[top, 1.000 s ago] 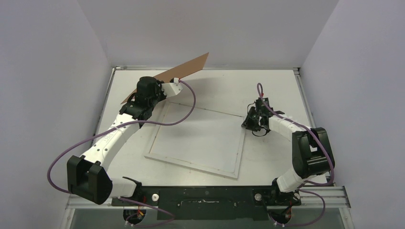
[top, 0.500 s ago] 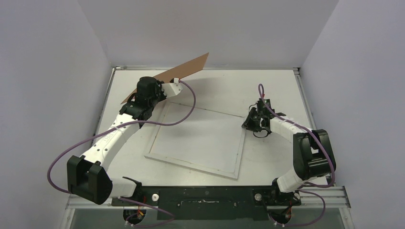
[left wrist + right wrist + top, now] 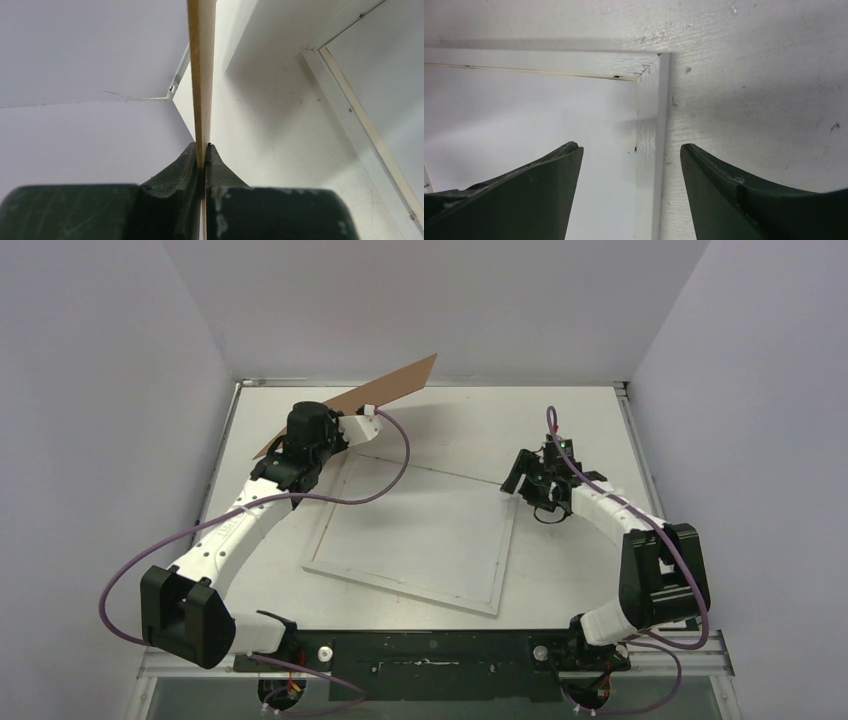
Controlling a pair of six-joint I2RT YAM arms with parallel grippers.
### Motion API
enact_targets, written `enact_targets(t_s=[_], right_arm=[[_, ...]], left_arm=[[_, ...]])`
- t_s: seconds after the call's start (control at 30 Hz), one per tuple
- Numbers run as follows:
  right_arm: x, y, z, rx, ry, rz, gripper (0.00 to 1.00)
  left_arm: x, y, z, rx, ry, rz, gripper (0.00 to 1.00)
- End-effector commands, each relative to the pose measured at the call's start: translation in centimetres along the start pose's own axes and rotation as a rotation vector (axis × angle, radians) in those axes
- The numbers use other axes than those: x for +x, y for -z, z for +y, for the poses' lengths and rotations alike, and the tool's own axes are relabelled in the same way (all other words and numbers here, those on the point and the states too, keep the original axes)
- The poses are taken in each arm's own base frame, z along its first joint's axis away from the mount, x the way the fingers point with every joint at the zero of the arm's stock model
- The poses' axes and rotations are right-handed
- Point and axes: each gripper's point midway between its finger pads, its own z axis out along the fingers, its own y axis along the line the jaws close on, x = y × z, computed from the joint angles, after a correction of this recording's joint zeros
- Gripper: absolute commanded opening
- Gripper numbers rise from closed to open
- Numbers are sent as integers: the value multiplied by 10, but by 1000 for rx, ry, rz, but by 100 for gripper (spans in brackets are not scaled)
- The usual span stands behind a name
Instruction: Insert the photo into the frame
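Top external view gives me the frame (image 3: 505, 550) lying flat mid-table with a pale middle. The photo's printed face shows nowhere; whether it lies face-down inside, I can't tell. My right gripper (image 3: 630, 146) hangs spread wide over the frame's far right corner, holding nothing. My left gripper (image 3: 202, 152) is clamped on the tilted backing board (image 3: 390, 388). I'd bring that board down slowly, square to the frame's edges.

On my feed the left arm (image 3: 235, 525) and the right arm (image 3: 610, 508) wear white shells between bulky black joint housings. A purple cable (image 3: 398, 455) runs along each. The fingers (image 3: 165, 200) are dark green and scuffed. The black base rail (image 3: 430, 665) carries two white knobs (image 3: 324, 652).
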Motion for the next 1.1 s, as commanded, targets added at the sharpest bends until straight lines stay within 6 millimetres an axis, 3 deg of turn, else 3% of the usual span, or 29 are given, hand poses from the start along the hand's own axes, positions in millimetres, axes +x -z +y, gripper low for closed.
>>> enact_targets(t_s=[0.0,0.17,0.4,0.7,0.8,0.9,1.07], right_arm=[[-28,14,15,-44,28,-77,71],[-29,10,19,-60,28,-58,70],[-61,18,24,-51,55,-111,64],[-81,-16,20,-21,205,-82,66],[-82,-18,17,-8,204,-73,67],[-85,-4,27,-48,145,-120,78],[-112,54,75,-297,5,-207,97]], left_arm=[[-26,21,47,-159,44,-98,0],[-26,21,47,-159,43,-97,0],[-25,20,43,-150,44,-98,0],[-25,21,39,-131,37,-97,0],[-27,22,39,-129,41,-99,0],[-34,24,44,-136,50,-120,0],[-47,33,47,-184,-31,-190,0]])
